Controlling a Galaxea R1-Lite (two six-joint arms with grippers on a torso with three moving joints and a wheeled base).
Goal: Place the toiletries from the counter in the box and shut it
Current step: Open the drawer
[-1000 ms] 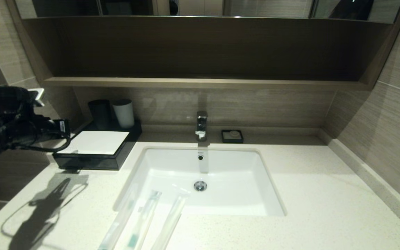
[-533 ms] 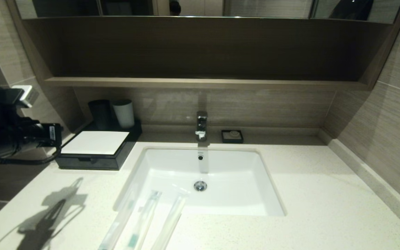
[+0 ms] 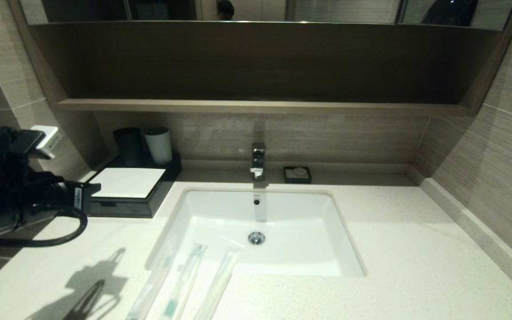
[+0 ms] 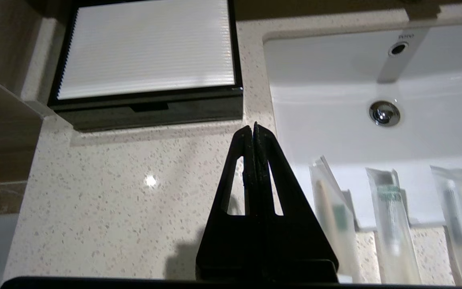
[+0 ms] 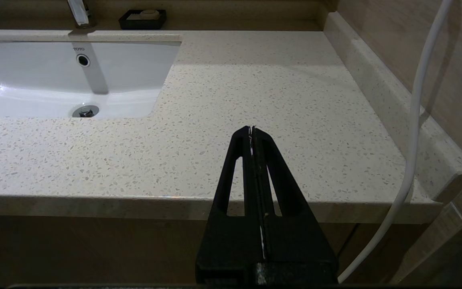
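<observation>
Left gripper [image 4: 254, 130] clenched on nothing, fingers pressed flat together, hovering over bare counter [image 4: 126, 192], tips aimed at box [image 4: 146, 68]. Box just ahead of tips, drawer front with notch pull facing them, drawer pushed in, contents hidden. Packets [image 4: 391, 224] off to gripper's sink side, three side by side, parallel, well apart from fingers; long axes running from counter's front edge out over sink [image 4: 375, 80] rim, teal-marked toothbrush showing in one. Two cups [image 3: 142, 144] standing behind box's white panel. Right gripper [image 5: 252, 132] likewise clenched and empty, parked low off counter's front edge, far from packets.
</observation>
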